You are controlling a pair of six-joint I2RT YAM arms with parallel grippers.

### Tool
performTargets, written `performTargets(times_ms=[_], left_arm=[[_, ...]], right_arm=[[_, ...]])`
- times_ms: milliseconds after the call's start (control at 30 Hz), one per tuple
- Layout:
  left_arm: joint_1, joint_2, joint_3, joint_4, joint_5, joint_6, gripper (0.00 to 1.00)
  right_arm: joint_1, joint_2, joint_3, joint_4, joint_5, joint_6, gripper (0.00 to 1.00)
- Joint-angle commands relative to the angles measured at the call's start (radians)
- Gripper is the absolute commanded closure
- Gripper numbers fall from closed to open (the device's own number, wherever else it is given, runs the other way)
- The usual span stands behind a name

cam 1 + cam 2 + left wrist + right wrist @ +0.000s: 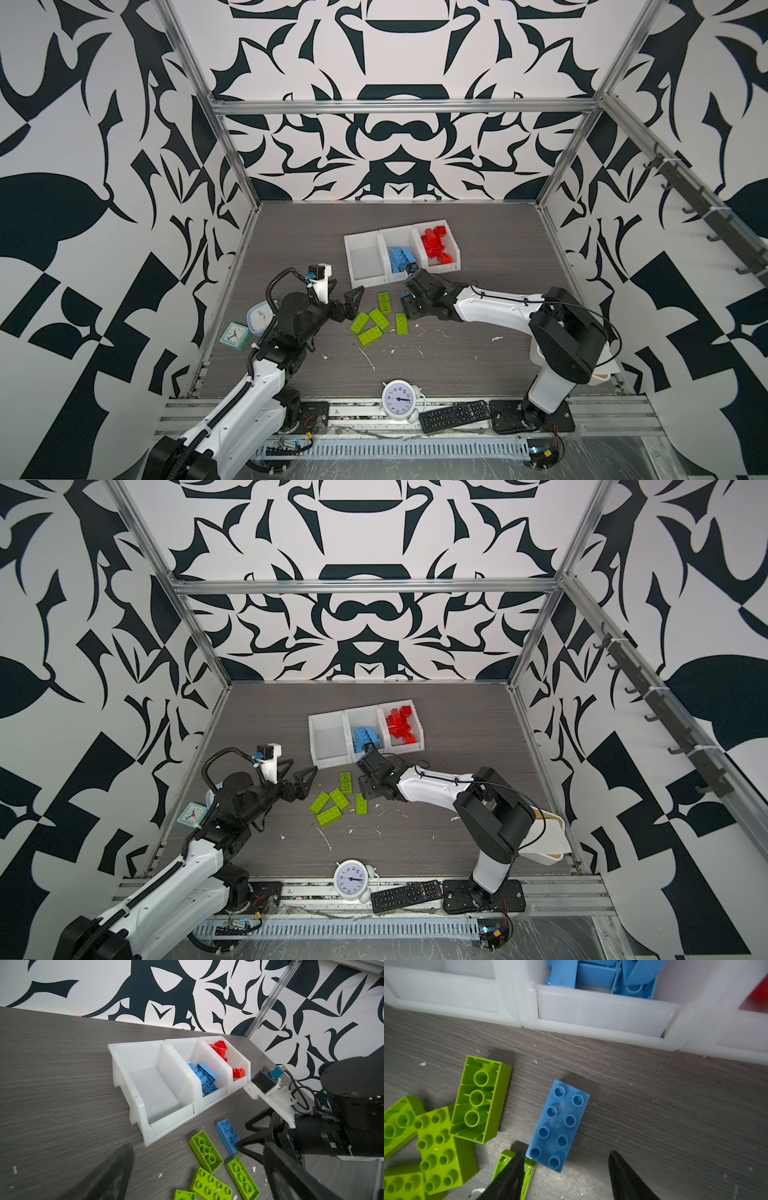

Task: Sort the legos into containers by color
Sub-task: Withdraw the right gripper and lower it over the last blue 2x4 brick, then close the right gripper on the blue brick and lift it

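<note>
The right gripper (pixel 565 1155) has its fingers spread and is pinching nothing. In the right wrist view it hangs over the lower end of the blue brick (pixel 558 1124), low in the middle of the frame. The lower-left finger (pixel 512 1178) is just beside the brick's corner and overlaps 1 green brick (pixel 503 1164).

To grip well, I would shift toward the brick's middle, turn the wrist until the pads face the 2 long sides, then descend and close without catching the green brick.

The blue brick lies flat on the table, studs up. Its long axis runs nearly up the frame, leaning right, and its upper end points at the middle bin (pixel 602 1012), which holds blue bricks.

The left gripper (pixel 343 293) is wide open and empty, just left of the green bricks (pixel 376 320).
</note>
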Motion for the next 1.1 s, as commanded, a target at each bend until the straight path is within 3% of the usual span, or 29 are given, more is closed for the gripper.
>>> performTargets(times_ms=[0, 533, 1067], left_arm=[[-0.002, -0.001, -0.006, 0.006, 0.003, -0.005, 0.00], [-0.002, -0.001, -0.004, 0.006, 0.006, -0.008, 0.01], [-0.002, 0.011, -0.004, 0.011, 0.010, -0.008, 0.00]], right_arm=[[0.002, 0.008, 0.055, 0.039, -0.008, -0.006, 0.33], [0.002, 0.107, 0.100, 0.023, 0.017, -0.031, 0.37], [0.000, 0.085, 0.066, 0.024, 0.036, -0.034, 0.64]])
